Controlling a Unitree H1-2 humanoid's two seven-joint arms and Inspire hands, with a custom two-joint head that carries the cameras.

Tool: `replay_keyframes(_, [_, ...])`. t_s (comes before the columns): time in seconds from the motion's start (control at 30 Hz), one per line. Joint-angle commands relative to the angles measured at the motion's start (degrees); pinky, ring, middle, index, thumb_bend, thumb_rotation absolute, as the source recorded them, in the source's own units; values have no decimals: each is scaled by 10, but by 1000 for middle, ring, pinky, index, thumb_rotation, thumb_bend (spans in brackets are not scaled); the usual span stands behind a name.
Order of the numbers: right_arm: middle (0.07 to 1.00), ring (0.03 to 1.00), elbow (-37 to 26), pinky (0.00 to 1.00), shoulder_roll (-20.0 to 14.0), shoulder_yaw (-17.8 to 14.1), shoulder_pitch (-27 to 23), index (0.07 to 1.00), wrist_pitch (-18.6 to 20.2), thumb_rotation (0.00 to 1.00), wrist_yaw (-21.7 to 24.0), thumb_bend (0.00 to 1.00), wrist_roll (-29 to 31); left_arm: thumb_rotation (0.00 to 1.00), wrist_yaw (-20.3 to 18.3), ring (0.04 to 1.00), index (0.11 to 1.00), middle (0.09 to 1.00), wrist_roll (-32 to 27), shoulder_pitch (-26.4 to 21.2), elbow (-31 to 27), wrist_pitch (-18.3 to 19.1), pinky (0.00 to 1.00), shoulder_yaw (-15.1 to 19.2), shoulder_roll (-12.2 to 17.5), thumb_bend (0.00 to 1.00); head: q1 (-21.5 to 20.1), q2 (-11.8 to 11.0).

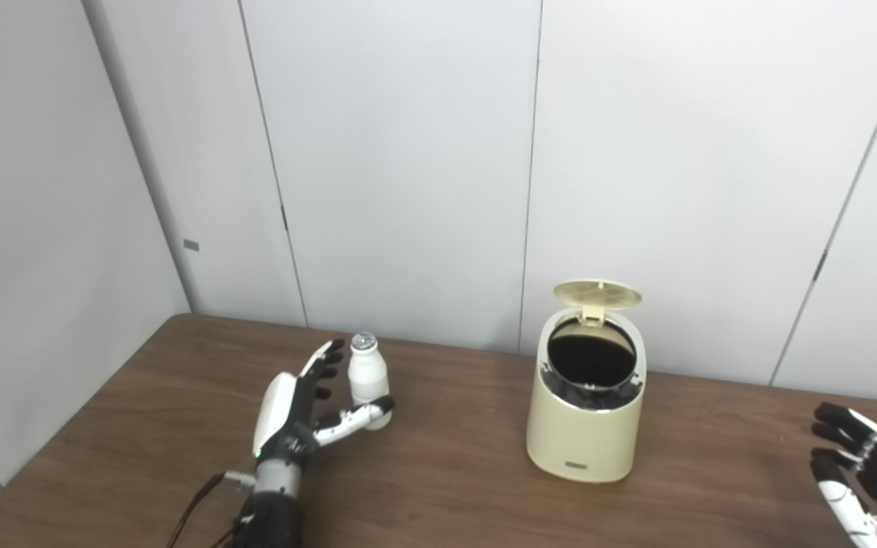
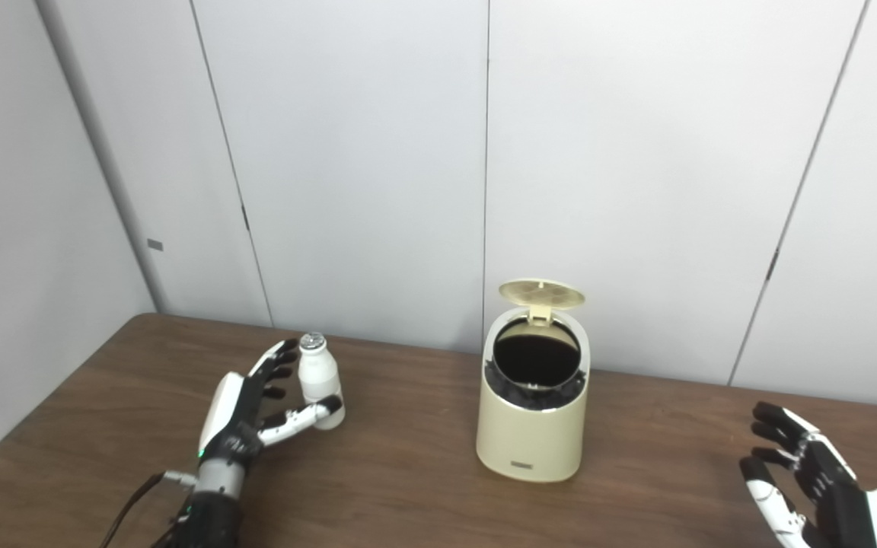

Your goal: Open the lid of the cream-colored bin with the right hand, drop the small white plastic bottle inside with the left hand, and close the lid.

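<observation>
The bin [image 1: 585,415] sits on the table [image 1: 446,487] with its lid [image 1: 597,294] already up. The left hand [image 1: 298,407] is open beside the standing bottle [image 1: 368,378], not lifted yet. The right hand [image 2: 808,476] rests empty, fingers apart. Dropping and closing are left.

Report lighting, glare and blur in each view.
Left eye view: even, soft light, faint shadows on the table; the bin interior reads black; the bottle is slightly soft. Right eye view: same flat light, no glare; the right hand is cropped at the edge.
</observation>
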Motion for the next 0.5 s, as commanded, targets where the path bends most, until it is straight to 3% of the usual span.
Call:
replay_keyframes(0.0, [776, 754, -4, 636, -14, -13, 8, 741, -20, 585, 6, 419, 2, 522, 0, 853, 897, 880, 3, -37, -21, -1, 764, -1, 16, 1000, 3, -1])
replay_keyframes(0.3, [770, 748, -15, 613, -6, -20, 10, 735, -16, 635, 13, 466, -10, 486, 4, 838, 886, 847, -16, -63, 0, -1, 755, 0, 11, 1000, 2, 0])
replay_keyframes(0.4, [766, 743, -17, 605, -4, -21, 11, 728, -13, 635, 15, 477, -9, 435, 31, 791, 819, 790, -21, -69, 10, -28, 716, 5, 4, 1000, -1, 0])
replay_keyframes(0.47, [765, 743, -20, 604, -3, -22, 11, 727, -11, 639, 18, 491, -7, 318, 55, 713, 726, 708, -24, -71, 14, -46, 646, 11, -4, 1000, -2, 0])
